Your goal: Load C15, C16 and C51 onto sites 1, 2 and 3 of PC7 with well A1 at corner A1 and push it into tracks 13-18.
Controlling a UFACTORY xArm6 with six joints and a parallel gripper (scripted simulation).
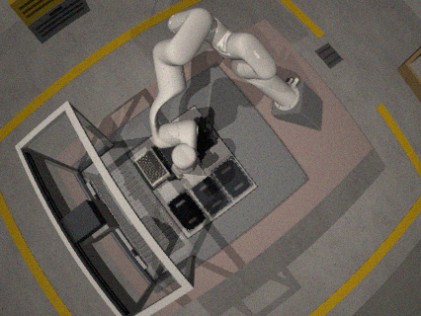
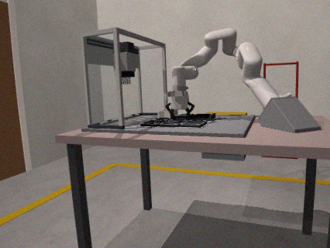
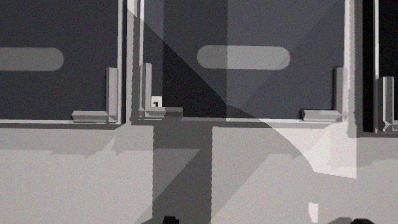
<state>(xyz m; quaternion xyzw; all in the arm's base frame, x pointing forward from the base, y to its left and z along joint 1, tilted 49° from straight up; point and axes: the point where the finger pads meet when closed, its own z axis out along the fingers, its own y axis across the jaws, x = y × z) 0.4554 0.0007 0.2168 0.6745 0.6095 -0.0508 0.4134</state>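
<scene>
Plate carrier PC7 (image 1: 217,193): centre of the top view, on the apron before the instrument frame (image 1: 69,110). Its long axis runs from lower left to upper right, beside three dark nests in a row.

Patterned plate (image 1: 152,167): on the carrier's lower-left end.

Dark block (image 1: 207,134): on the carrier's upper-right end.

Gripper (image 2: 180,112): hanging low over the carrier's edge, jaws closed, holding the loaded carrier.

Small corner mark (image 3: 156,102): wrist view, by a locator.

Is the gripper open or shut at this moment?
Shut on the carrier. In the exterior view the gripper hangs over the carrier with its two dark fingers spread wide apart and the loaded carrier between them.
</scene>
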